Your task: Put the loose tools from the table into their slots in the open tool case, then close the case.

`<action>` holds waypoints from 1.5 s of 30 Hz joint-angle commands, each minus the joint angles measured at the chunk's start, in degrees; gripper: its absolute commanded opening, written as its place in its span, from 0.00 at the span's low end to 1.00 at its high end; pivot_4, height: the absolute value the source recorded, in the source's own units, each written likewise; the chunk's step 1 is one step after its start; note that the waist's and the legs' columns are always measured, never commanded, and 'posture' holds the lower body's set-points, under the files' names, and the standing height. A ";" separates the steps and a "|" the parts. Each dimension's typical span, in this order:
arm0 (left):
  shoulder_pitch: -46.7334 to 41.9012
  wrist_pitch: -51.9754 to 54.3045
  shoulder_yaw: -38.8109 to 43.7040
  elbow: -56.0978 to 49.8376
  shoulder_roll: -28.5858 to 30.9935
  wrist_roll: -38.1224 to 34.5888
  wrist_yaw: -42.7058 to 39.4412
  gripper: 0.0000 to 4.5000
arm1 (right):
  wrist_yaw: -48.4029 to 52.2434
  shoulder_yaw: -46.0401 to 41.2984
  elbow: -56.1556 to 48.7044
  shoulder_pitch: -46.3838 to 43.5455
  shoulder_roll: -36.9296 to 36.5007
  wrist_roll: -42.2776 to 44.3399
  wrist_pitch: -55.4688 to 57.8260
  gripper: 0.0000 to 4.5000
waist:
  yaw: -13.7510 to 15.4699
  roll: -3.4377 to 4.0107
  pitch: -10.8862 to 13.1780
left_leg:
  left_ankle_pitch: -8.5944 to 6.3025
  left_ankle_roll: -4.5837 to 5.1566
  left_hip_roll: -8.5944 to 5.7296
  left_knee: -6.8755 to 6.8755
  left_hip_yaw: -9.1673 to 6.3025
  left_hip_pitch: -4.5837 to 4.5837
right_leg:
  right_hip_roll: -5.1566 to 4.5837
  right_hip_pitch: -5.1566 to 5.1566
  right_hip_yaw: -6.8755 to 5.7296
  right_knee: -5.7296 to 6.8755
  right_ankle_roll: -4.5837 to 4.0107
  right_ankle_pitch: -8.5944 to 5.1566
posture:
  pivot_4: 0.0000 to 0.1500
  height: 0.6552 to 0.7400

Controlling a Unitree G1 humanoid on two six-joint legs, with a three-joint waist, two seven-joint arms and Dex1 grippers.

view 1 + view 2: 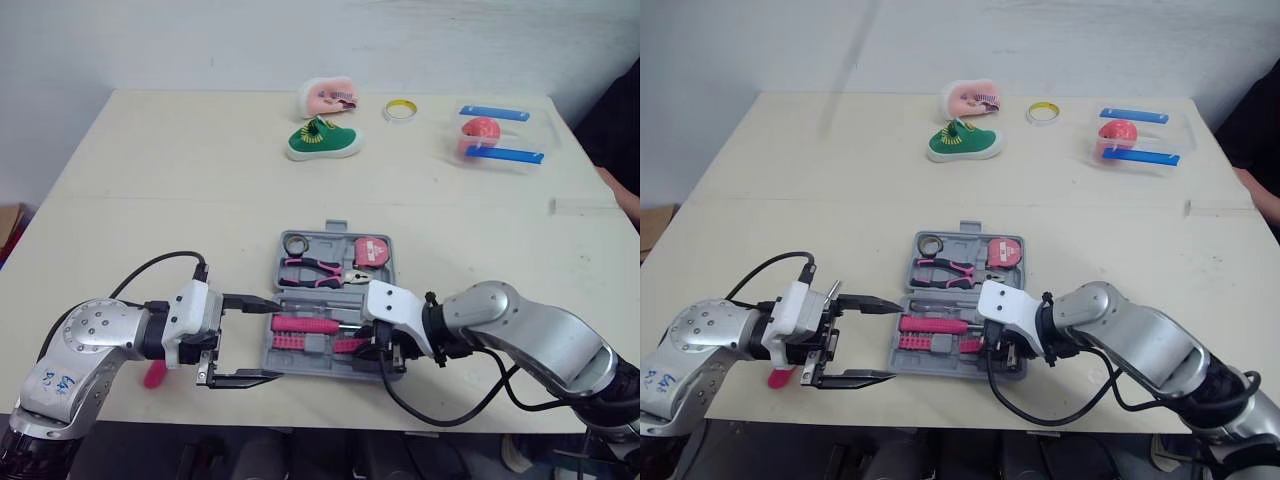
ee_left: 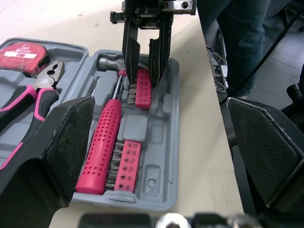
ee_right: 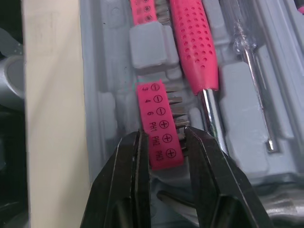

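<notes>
Right pincer (image 3: 162, 134) pinches the pink bit holder (image 3: 156, 116) sitting in the grey tool case (image 3: 102, 71), while the left pincer (image 1: 272, 340) hangs wide open and empty beside it.

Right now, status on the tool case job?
Left gripper open beside tool case. Right gripper shut on pink bit holder in case. Pink item loose by left arm.

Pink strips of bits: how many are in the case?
2. One strip lies in the case beside the hammer handle. The second strip sits in the right claw, further along. More could hide under the claw.
</notes>
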 commanded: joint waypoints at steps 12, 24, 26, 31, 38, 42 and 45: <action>1.44 1.85 2.38 -2.88 0.78 -1.88 1.92 1.00 | -0.26 3.87 2.29 -4.40 5.05 -1.50 3.47 0.16 | -0.78 -0.01 -0.01 | 0.08 -0.13 0.01 -0.02 0.00 -0.02 | 0.00 -0.08 0.00 0.10 -0.05 -0.02 | 1.00 1.00; 2.76 2.14 3.02 -2.83 0.62 -2.11 2.27 1.00 | -0.39 1.33 1.52 -2.02 6.34 0.06 5.03 0.27 | -1.30 -0.03 -0.02 | 0.08 -0.13 0.01 -0.05 0.00 -0.02 | 0.00 -0.08 0.00 0.09 -0.05 -0.03 | 1.00 1.00; 2.64 2.14 3.02 -2.46 0.46 -2.04 2.31 1.00 | 0.63 -0.21 1.20 -1.34 5.26 0.08 2.94 0.44 | -1.25 -0.03 -0.02 | 0.08 -0.13 0.01 -0.06 0.00 -0.02 | 0.00 -0.08 0.00 0.08 -0.05 -0.03 | 1.00 1.00; 2.35 1.82 3.28 -1.34 0.43 -1.84 2.13 1.00 | 12.25 -8.31 0.46 0.50 -2.95 4.92 -5.57 0.88 | -0.86 -0.08 0.01 | 0.05 -0.08 -0.03 0.00 0.00 -0.10 | -0.02 -0.09 -0.01 0.05 -0.04 -0.02 | 1.00 1.00; 2.00 1.75 3.06 -1.54 -0.14 -1.64 3.17 1.00 | 18.63 -21.23 5.88 6.29 0.05 12.40 -17.11 0.88 | -1.09 -0.18 0.02 | 0.00 0.02 0.00 -0.03 0.00 -0.09 | 0.01 -0.09 -0.02 0.04 -0.04 -0.02 | 1.00 1.00; 1.69 1.85 2.77 -1.51 -0.19 -1.56 3.43 1.00 | 27.53 -26.68 8.08 11.01 4.76 16.61 -28.21 0.88 | -0.86 -0.19 0.03 | 0.01 0.03 -0.01 0.00 0.00 -0.10 | 0.03 -0.08 -0.03 0.03 -0.03 -0.01 | 1.00 1.00; 0.52 1.82 2.19 -0.97 -0.39 -1.22 3.69 1.00 | 24.86 -24.83 11.43 13.50 5.96 11.07 -32.31 0.88 | -0.70 -0.23 0.01 | 0.01 0.05 -0.02 0.05 0.00 -0.10 | 0.02 -0.04 -0.03 0.03 0.01 0.01 | 1.00 1.00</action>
